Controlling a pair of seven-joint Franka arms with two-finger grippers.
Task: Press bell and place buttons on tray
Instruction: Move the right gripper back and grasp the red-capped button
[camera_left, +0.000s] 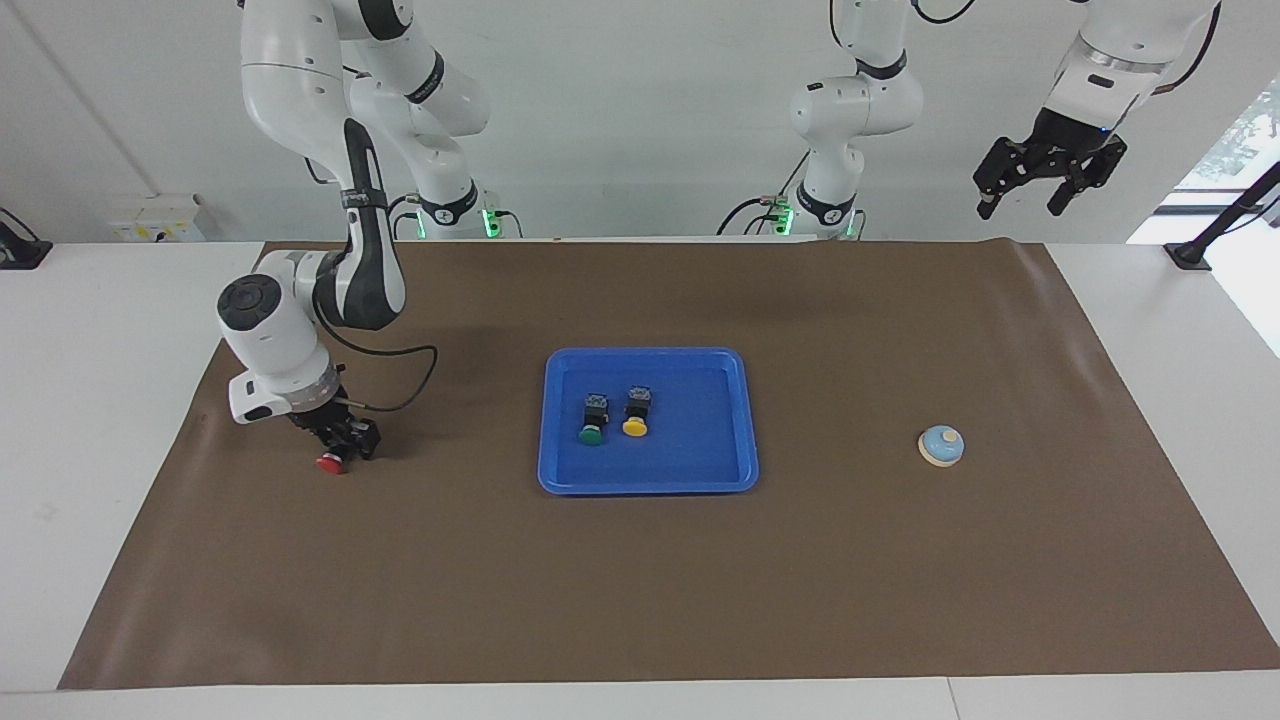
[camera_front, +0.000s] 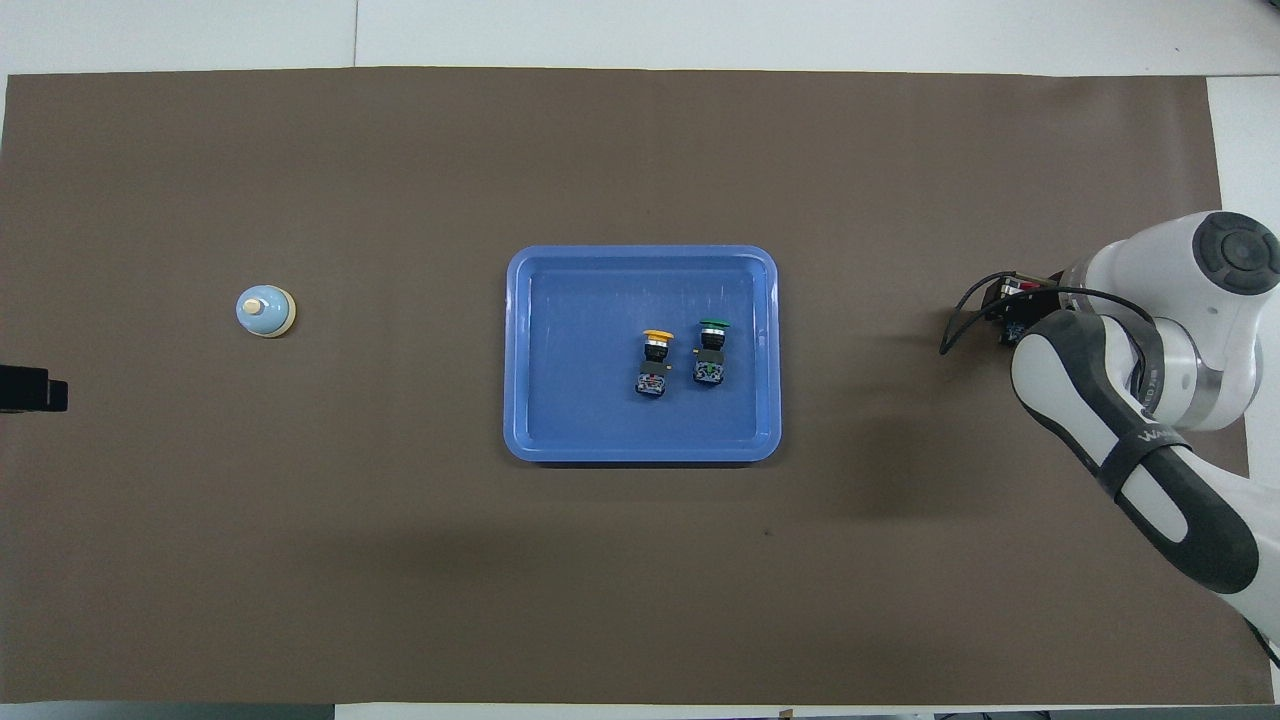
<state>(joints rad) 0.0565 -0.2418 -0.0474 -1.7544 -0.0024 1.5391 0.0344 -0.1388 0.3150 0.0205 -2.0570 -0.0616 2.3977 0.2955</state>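
Note:
My right gripper (camera_left: 340, 447) is low over the mat at the right arm's end, closing on the red button (camera_left: 330, 463), whose red cap points away from the robots. In the overhead view the gripper (camera_front: 1008, 308) is mostly hidden under its own arm. The blue tray (camera_left: 700, 445) lies mid-table and holds the green button (camera_left: 591, 434) and the yellow button (camera_left: 634, 427), both lying on their sides; they also show in the overhead view as green (camera_front: 712, 340) and yellow (camera_front: 655, 350) in the tray (camera_front: 580, 360). The light-blue bell (camera_left: 941, 445) (camera_front: 265, 311) stands toward the left arm's end. My left gripper (camera_left: 1030, 190) waits open, high above the table's edge.
A brown mat (camera_left: 640, 600) covers the table, with white table surface (camera_left: 90, 330) around it. A black cable (camera_left: 400, 380) loops from the right wrist over the mat.

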